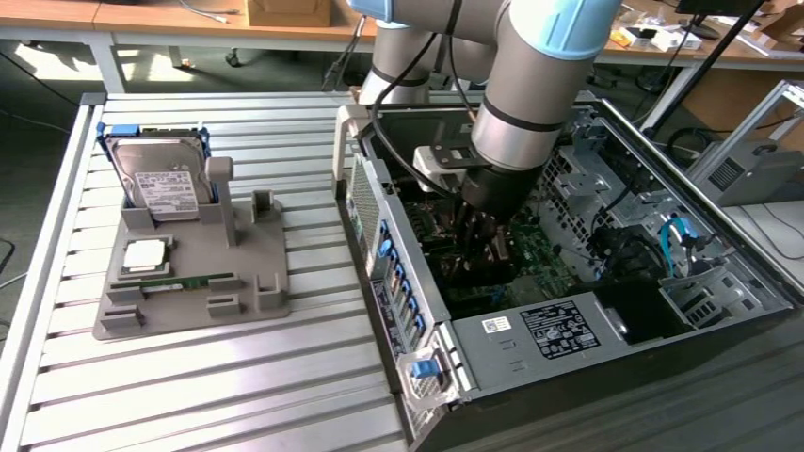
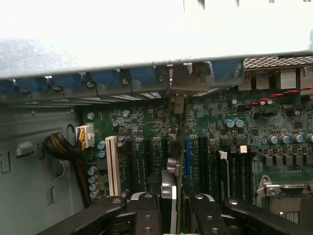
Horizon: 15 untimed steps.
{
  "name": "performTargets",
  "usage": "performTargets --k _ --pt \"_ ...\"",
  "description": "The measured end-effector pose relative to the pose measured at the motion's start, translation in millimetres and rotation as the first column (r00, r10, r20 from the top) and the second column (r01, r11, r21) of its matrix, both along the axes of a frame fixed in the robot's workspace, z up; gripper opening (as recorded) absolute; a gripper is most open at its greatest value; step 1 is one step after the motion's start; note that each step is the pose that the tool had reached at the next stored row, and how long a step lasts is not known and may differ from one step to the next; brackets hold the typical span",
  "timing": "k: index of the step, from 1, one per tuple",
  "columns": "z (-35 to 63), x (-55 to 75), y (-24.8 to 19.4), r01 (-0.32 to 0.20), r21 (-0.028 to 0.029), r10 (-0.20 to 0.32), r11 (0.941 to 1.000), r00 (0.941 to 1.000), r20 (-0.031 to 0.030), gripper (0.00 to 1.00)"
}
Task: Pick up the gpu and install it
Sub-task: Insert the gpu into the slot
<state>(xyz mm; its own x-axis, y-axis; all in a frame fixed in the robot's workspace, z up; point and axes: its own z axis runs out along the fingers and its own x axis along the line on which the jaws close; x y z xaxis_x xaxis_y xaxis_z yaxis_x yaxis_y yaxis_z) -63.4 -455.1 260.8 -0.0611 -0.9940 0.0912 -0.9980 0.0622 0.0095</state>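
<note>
Inside the open case (image 1: 377,235), my tool (image 2: 172,215) stood low over the motherboard (image 2: 146,127), its two fingers (image 2: 146,215) closed on the gpu (image 2: 175,161), which I held edge-on between them. The card's long axis ran straight away from the tool toward the rear wall of the case, where its silvery bracket (image 2: 182,81) met the row of blue slot clips (image 2: 110,78). The card lay directly beneath the tool, in line with the blue slot (image 2: 186,156) and between the dark slots on either side; whether its edge had already seated I could not tell. Room was tight: a white slot (image 2: 112,164) and a cable bundle (image 2: 63,147) lay to one side, upright capacitors (image 2: 234,123) to the other. On the worktop (image 1: 226,395), at the exterior view's left, a grey holder (image 1: 188,292) carried the hard drive (image 1: 164,184), well apart.
</note>
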Motion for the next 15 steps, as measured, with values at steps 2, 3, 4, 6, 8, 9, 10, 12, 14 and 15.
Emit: performTargets --k 2,3,4,6,8,9,10,12,14,15 --pt "0.0 0.0 0.1 0.0 0.0 0.0 1.0 1.0 0.0 0.27" --pt "-0.1 0.1 0.2 0.0 0.0001 0.0 1.0 1.0 0.0 0.27" --pt "-0.1 0.1 0.4 0.0 0.0001 0.0 1.0 1.0 0.0 0.27" --pt "0.0 0.0 1.3 -0.001 0.0 0.001 1.0 1.0 0.0 0.27" --pt "0.0 0.1 2.8 -0.002 -0.0001 0.002 1.0 1.0 -0.0001 0.27" --pt "0.0 0.1 3.0 -0.003 0.0 0.003 1.0 1.0 -0.0001 0.27" --pt "0.0 0.2 3.1 -0.004 0.0 0.004 1.0 1.0 0.0 0.27" --pt "-0.1 0.3 3.2 -0.006 0.0002 0.006 1.0 1.0 -0.0002 0.27" --pt "-0.1 0.8 3.2 -0.013 0.0002 0.013 0.9999 0.9999 -0.0009 0.27" --pt "-0.1 1.2 3.2 -0.021 0.0001 0.021 0.9998 0.9998 -0.0012 0.27"
